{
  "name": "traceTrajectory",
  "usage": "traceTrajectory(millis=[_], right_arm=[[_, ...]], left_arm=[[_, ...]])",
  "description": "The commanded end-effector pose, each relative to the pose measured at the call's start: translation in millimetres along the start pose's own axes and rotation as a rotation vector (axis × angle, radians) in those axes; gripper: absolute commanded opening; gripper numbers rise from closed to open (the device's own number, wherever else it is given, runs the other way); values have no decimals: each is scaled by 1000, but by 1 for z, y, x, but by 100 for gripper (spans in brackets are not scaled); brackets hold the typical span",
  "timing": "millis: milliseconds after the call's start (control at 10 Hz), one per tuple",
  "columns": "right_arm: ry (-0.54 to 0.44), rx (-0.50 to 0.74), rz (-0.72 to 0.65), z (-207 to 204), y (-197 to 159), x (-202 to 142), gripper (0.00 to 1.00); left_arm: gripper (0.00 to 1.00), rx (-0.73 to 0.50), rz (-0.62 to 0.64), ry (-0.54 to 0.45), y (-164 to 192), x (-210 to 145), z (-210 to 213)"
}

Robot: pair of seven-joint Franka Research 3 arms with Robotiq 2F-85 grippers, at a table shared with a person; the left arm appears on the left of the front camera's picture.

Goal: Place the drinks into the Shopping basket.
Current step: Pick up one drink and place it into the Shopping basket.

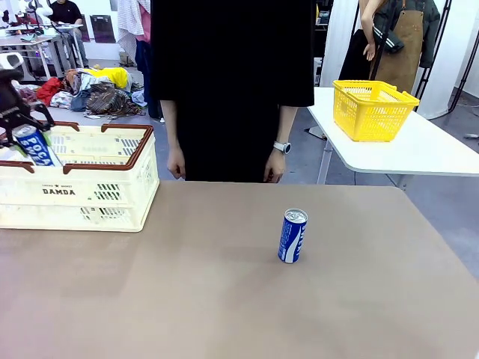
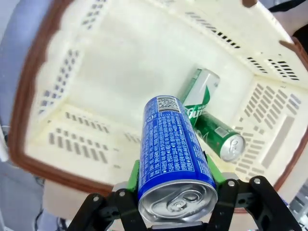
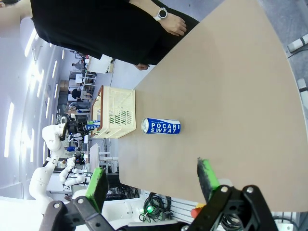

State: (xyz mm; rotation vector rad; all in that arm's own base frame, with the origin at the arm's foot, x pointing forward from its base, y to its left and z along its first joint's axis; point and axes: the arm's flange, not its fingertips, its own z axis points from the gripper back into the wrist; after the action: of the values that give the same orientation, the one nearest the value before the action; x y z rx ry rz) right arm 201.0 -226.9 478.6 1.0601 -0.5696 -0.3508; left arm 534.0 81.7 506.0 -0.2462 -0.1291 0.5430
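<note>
The left gripper (image 2: pixel 174 175) has its green pads pressed to both sides of a blue Pocari Sweat can (image 2: pixel 171 144), jaws partly closed around it, and holds it tilted above the Shopping basket (image 1: pixel 90 191), near the middle of its length. The let-go looks to me like the risky part. Two green cans (image 2: pixel 219 137) lie on their sides on the basket floor below, so a drop from up there could knock or dent them, and a release too close to the brown rim might tip the can outside. A second Pocari Sweat can (image 1: pixel 293 235) stands upright well to the right of the basket; slim as it is, a nudge would likely topple it. The right gripper (image 3: pixel 153 180) hangs wide open and empty. The table (image 1: pixel 187 307) is a flat, matte tan top. A person (image 1: pixel 232 75) in black stands behind it, right of the basket, and a yellow mesh basket (image 1: pixel 372 111) sits farther right on a white table (image 1: pixel 419 149).
</note>
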Motion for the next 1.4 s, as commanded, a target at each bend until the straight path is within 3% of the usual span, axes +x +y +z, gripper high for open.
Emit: traceTrajectory(millis=[0,200,800,1000,1300], right_arm=[[-11,20,21,-1,0,1,100],[-11,20,21,-1,0,1,100],[-11,20,21,-1,0,1,100],[-11,20,21,-1,0,1,100],[-11,20,21,-1,0,1,100]], left_arm=[[0,-25,-5,-13,-8,1,-7],[0,-12,21,26,-14,10,-15],[0,8,-10,22,-10,2,-27],[0,54,-149,51,-31,36,-30],[0,91,-190,90,-39,62,-47]])
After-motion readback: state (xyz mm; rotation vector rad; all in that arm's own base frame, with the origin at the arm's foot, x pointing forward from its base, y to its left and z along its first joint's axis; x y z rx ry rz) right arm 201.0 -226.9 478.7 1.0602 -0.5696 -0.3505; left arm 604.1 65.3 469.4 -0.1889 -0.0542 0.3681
